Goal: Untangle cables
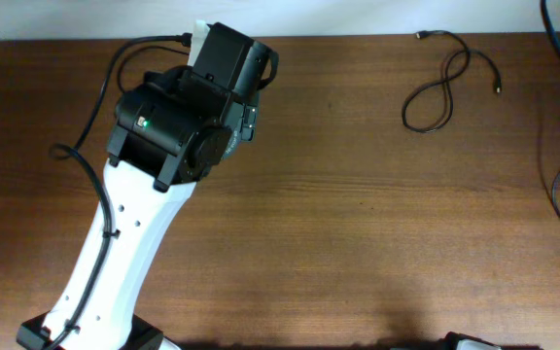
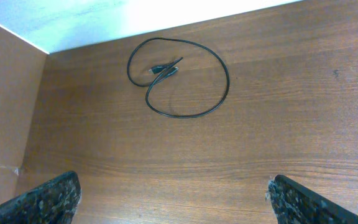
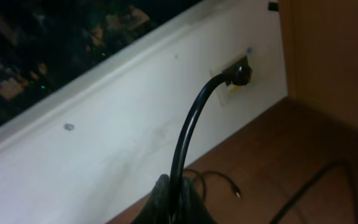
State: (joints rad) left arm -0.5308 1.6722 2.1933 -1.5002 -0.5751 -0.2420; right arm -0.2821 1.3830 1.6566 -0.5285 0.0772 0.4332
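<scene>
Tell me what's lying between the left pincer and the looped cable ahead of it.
Nothing. In the left wrist view, only bare wooden table separates the open left pincer from the looped cable.

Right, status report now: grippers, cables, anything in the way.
Left gripper open, empty. Right gripper shut. Looped cable lies alone ahead of left gripper; figure-eight cable separate, far right. Nothing on either cable.
</scene>
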